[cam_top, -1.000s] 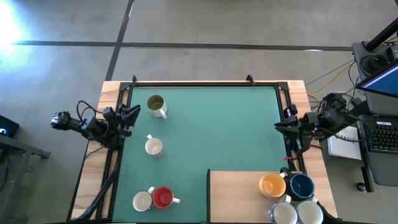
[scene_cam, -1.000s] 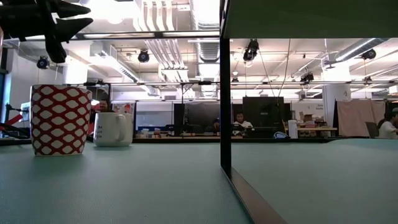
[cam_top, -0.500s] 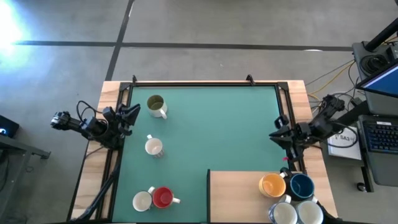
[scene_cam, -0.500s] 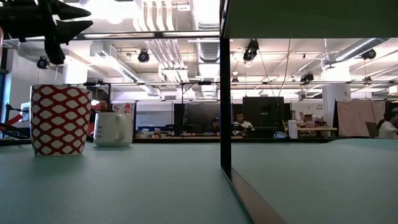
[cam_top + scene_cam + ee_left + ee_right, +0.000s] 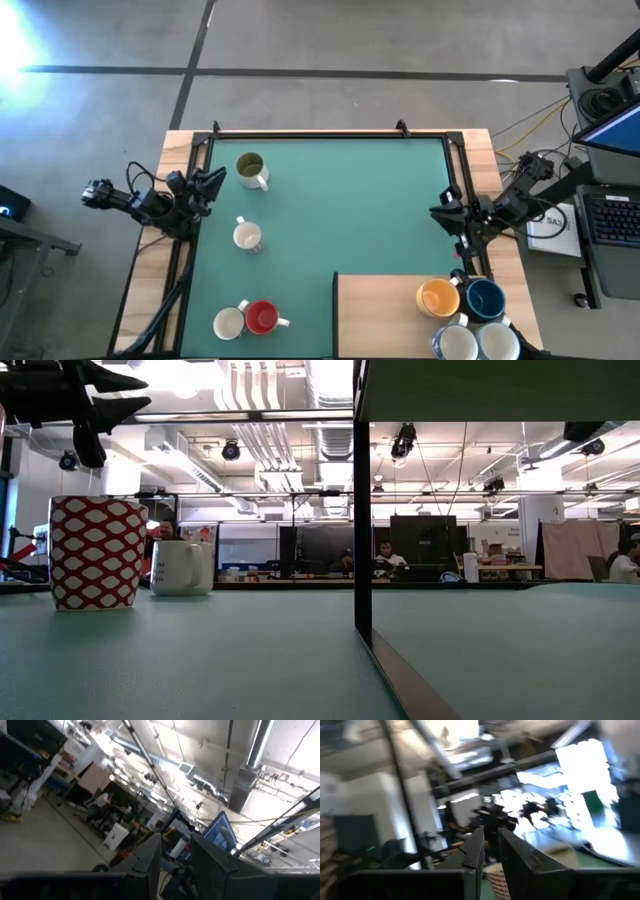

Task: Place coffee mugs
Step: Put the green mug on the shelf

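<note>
Four coffee mugs stand on the green mat at the left: a white one with an olive inside, a white one, and near the front a white one beside a red one. In the low view the red patterned mug stands in front of a white mug. An orange mug, a dark blue mug and two white mugs stand on the wooden board. My left gripper hovers open at the left edge. My right gripper hovers at the right edge with a narrow gap, holding nothing.
A raised wooden board fills the near right corner; its edge cuts the low view. A black frame runs round the mat. A desk with a laptop and cables lies past the right edge. The mat's middle is bare.
My right arm has folded and sunk at the table's right edge. Its gripper has tipped upward and shifted a little toward the near edge and the mat. The mugs have kept their places.
</note>
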